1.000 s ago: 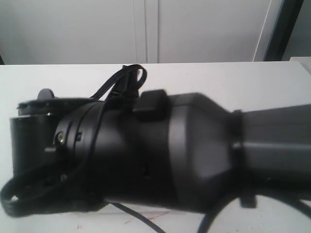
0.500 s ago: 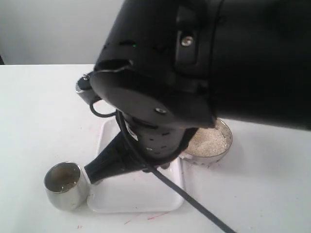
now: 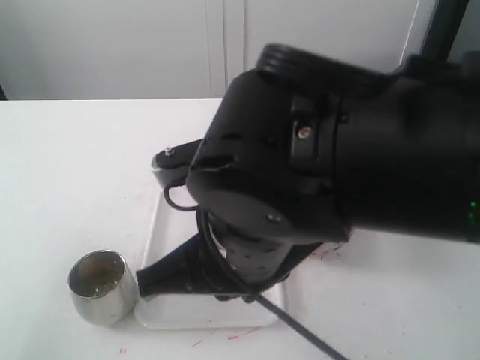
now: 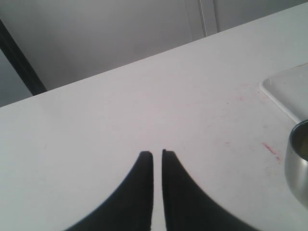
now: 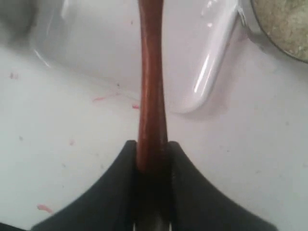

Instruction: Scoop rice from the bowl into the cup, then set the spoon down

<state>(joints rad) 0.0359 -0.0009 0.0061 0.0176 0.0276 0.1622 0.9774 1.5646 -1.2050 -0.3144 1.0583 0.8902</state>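
Observation:
My right gripper (image 5: 151, 143) is shut on the thin handle of the reddish-brown wooden spoon (image 5: 151, 82), which runs out over the white tray (image 5: 96, 53); the spoon's oval end is out of frame. The steel bowl's rim (image 5: 255, 26) and the rice (image 5: 284, 21) inside show at one corner of the right wrist view. In the exterior view the right arm (image 3: 315, 187) hides the bowl and spoon. The steel cup (image 3: 101, 286) stands at the front left, beside the tray (image 3: 161, 225). My left gripper (image 4: 157, 154) is slightly open and empty over the bare table, with the cup (image 4: 298, 163) off to one side.
The white table (image 3: 67, 165) carries faint red marks (image 5: 43, 208). A black cable (image 3: 300, 334) trails from the right arm across the tray's front edge. A pale wall and cabinet doors (image 3: 225, 45) stand behind the table.
The right arm has swung across the exterior view and now covers the bowl, which showed with its rice half a second ago. The cup has stayed in place.

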